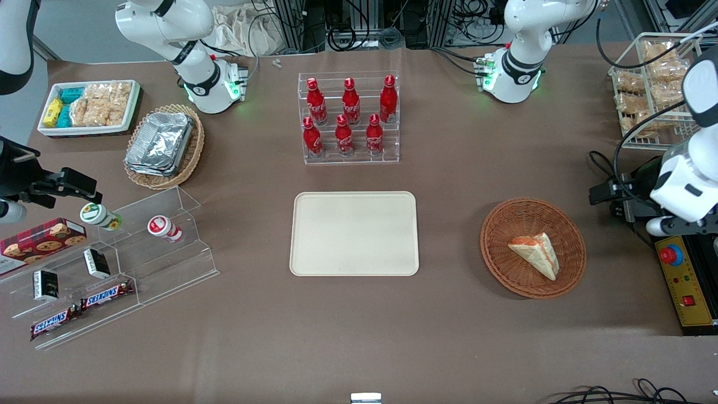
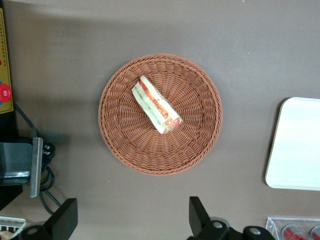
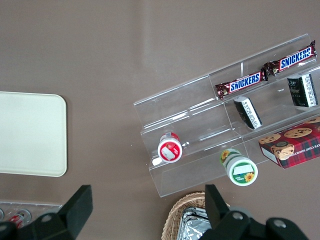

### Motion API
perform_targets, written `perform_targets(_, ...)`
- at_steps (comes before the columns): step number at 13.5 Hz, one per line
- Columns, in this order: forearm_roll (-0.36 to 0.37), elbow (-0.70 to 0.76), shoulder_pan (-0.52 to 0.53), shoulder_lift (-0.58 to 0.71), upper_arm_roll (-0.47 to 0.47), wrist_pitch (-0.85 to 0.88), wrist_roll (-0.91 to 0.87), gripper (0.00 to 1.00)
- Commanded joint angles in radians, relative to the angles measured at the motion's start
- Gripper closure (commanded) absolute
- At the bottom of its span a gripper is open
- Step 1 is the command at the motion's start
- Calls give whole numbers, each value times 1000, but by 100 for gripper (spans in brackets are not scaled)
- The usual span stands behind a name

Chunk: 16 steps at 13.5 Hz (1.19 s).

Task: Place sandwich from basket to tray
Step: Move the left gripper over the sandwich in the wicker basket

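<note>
nothing of the task is done yet. about mid-depth on the table, the triangular white-bread sandwich (image 1: 535, 253) with pink-red filling lies in the round reddish-brown wicker basket (image 1: 499, 224), toward the working arm's end of the tabletop. the flat cream plastic tray (image 1: 354, 233) at the tabletop's middle is bare. the left gripper (image 2: 131, 222) hangs above the basket, fingers spread wide, holding nothing. grasp, carry and release all remain.

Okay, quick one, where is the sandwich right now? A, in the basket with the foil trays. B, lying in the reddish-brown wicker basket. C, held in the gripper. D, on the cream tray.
B. The sandwich lies in the basket, the tray is bare, and the gripper is open above the basket, holding nothing.
</note>
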State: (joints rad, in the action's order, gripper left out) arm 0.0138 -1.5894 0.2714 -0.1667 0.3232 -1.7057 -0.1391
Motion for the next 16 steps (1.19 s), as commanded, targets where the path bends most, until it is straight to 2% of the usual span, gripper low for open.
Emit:
perform_targets(1, 49, 11, -12, -25, 4, -52, -83, 0)
perform_targets(4, 83, 20, -32, -82, 4, -74, -169, 0)
perform_targets(5, 115, 6, -34, -99, 4, -86, -236, 0)
perform_targets(6, 117, -20, -37, -114, 4, -116, -331, 0)
perform_targets(9, 124, -212, -38, -117, 2, -375, -581, 0)
perform_targets(11, 127, -286, -35, -125, 0, -480, -707, 0)
perform_targets(16, 130, -325, -32, -166, -6, -500, -717, 0)
